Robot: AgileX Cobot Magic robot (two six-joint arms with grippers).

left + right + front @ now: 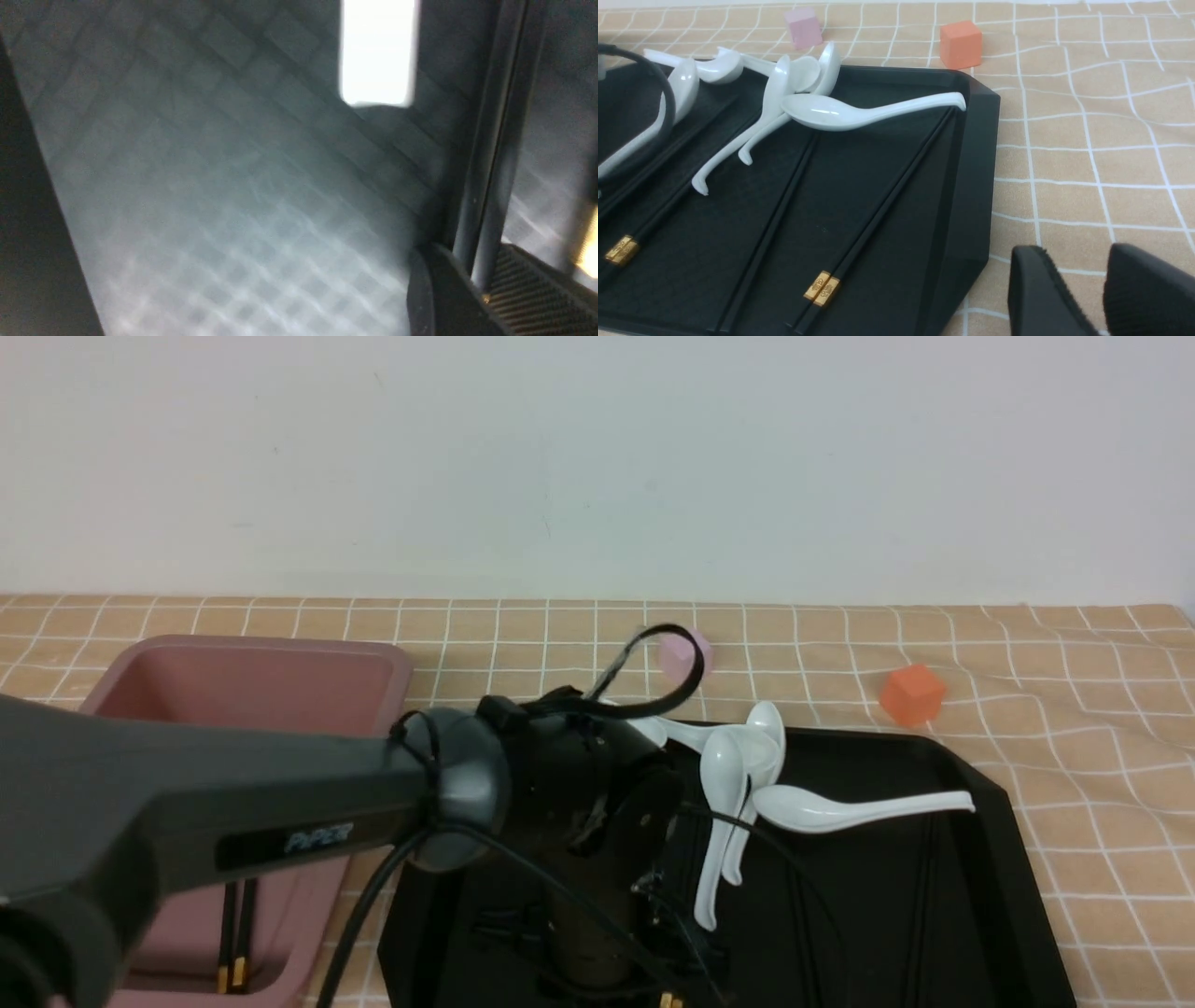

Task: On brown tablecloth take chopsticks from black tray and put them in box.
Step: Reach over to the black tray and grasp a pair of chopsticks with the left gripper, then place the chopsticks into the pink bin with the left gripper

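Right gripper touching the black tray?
Apart. The right wrist view shows bare tablecloth between the right gripper and the tray corner.

The front view faces the far edge. Both wrist views share its black tray [934, 896]: left very close above, right low from the near right corner.

Soft even light, left wrist view blurred, glare off black tray [219, 200]

Pale "PiPER" lettering noted on dark grey plastic left arm [233, 803], gold bands [822, 288] on long thin black chopsticks [878, 213] carried marks too small to read.
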